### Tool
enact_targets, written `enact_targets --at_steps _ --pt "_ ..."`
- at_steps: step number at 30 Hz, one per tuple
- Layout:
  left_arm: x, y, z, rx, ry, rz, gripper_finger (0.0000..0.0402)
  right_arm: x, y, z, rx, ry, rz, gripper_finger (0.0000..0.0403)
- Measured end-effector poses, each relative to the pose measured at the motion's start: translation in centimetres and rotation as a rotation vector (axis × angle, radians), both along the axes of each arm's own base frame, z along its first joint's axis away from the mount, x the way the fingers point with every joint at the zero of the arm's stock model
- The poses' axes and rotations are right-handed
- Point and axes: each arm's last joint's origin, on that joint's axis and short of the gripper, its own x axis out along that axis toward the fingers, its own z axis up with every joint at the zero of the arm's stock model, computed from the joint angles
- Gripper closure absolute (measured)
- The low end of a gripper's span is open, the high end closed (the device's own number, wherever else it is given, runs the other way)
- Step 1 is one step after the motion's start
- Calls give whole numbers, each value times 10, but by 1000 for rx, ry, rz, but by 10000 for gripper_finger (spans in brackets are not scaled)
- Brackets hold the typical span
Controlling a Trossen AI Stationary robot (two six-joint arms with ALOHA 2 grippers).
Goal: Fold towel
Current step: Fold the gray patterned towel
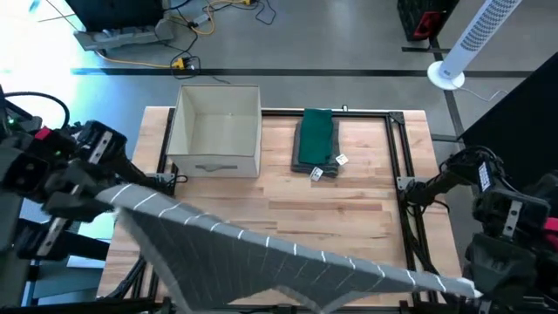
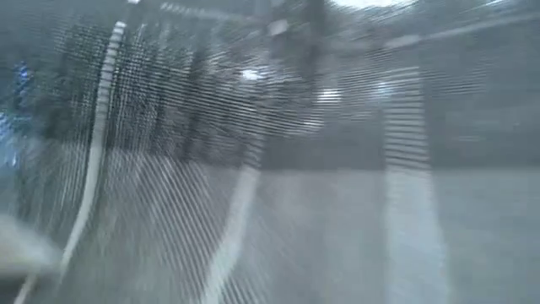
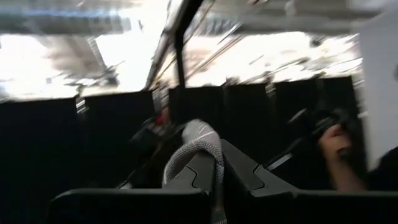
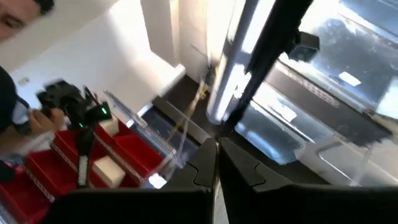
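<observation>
A grey towel (image 1: pixel 261 253) with thin white stripes hangs spread out above the table's near half, and it fills the low view (image 2: pixel 253 169). My left gripper (image 1: pixel 112 196) is shut on its left top corner, over the table's left edge. My right gripper (image 1: pixel 473 284) is shut on its right top corner, near the table's near right corner. The towel's top edge runs taut between them, slanting toward the near right. Its lower part is out of view. My left gripper pinches a bunched fold of the towel's corner (image 3: pixel 200 142) between its two fingers; the cloth loops out past the fingertips (image 3: pixel 239 163). The towel hangs below it, lifted. My right gripper pinches the towel's other top corner (image 1: pixel 462 281). In its wrist view only a thin pale edge (image 4: pixel 215 198) shows between the shut fingers.
A white open box (image 1: pixel 216 131) stands at the table's far left. A folded green cloth (image 1: pixel 316 139) with tags lies at the far middle. A black frame (image 1: pixel 403 166) runs along the table's edges. A person's hand (image 3: pixel 336 149) shows in the room beyond.
</observation>
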Motion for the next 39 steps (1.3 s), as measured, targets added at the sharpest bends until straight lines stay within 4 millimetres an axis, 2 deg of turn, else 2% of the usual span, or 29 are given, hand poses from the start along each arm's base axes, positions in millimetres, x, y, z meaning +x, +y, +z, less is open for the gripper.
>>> enact_targets --at_steps 5,14,18,21,24,31,34,39 --pt "11 3 -18 100 170 160 401 9 -10 -2 87 145 -231 402" --pt "24 32 -62 232 505 339 401 53 -50 -21 260 451 -777 402" --pt "27 47 -82 332 674 370 401 69 -62 -41 297 558 -940 402" --pt "28 59 -92 380 773 442 401 78 -69 -60 319 612 -984 403" --pt "29 71 -90 378 775 474 401 80 -78 -72 387 642 -987 403" --pt "28 74 -60 274 550 270 401 81 -84 -86 461 711 -911 403" --pt "25 73 -46 247 427 167 401 81 -78 -78 451 697 -847 403" --pt "15 74 -28 203 254 29 401 78 -62 -52 377 604 -621 403"
